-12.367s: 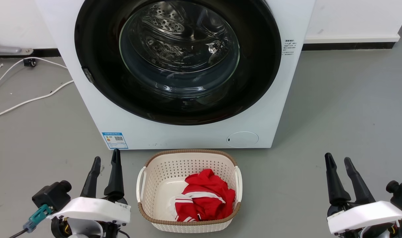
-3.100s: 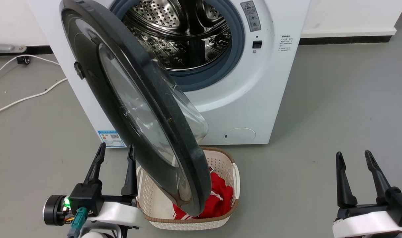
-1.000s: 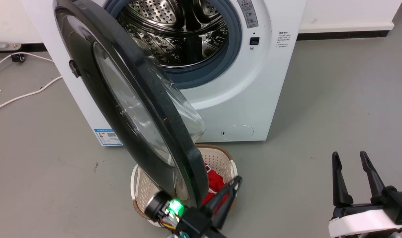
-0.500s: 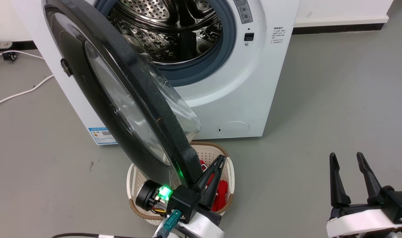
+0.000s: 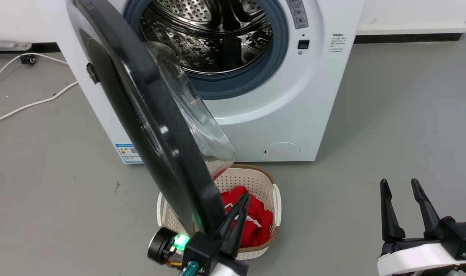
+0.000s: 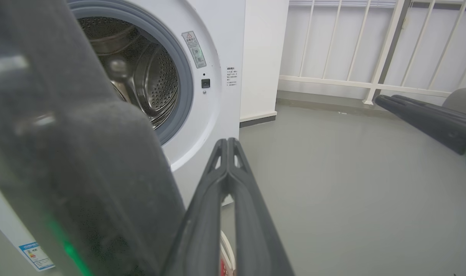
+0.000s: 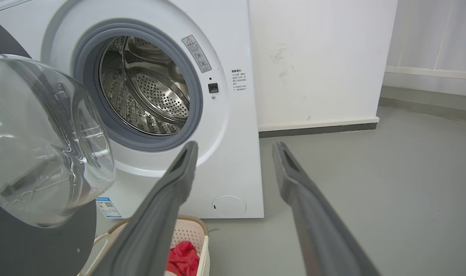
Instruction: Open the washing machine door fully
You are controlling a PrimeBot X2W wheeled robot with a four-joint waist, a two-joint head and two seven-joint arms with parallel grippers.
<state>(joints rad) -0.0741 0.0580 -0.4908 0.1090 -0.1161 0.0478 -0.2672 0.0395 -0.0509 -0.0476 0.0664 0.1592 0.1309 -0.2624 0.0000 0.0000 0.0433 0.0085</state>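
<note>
The white washing machine (image 5: 286, 115) fills the top of the head view, its steel drum (image 5: 209, 34) exposed. The washing machine door (image 5: 152, 115) hangs from the left side, swung out towards me and seen almost edge-on, its clear glass bowl (image 5: 194, 119) facing the drum. My left gripper (image 5: 245, 197) is shut with nothing in it, its fingers lying beside the inner face of the door's lower free edge. In the left wrist view the shut left gripper (image 6: 228, 141) rises just right of the blurred dark door (image 6: 64, 161). My right gripper (image 5: 398, 184) stands open at the lower right, away from the door.
A cream perforated basket (image 5: 256, 171) holding red clothing (image 5: 257, 218) sits on the grey floor under the door's lower edge. White cables (image 5: 25, 104) run across the floor at the left. The right wrist view shows the glass bowl (image 7: 45, 145) and the basket (image 7: 186, 235).
The door has swung wider to the left over the last second, now nearly edge-on. My left gripper has stayed shut at the door's inner lower edge and gone with it. The head camera has also shifted.
</note>
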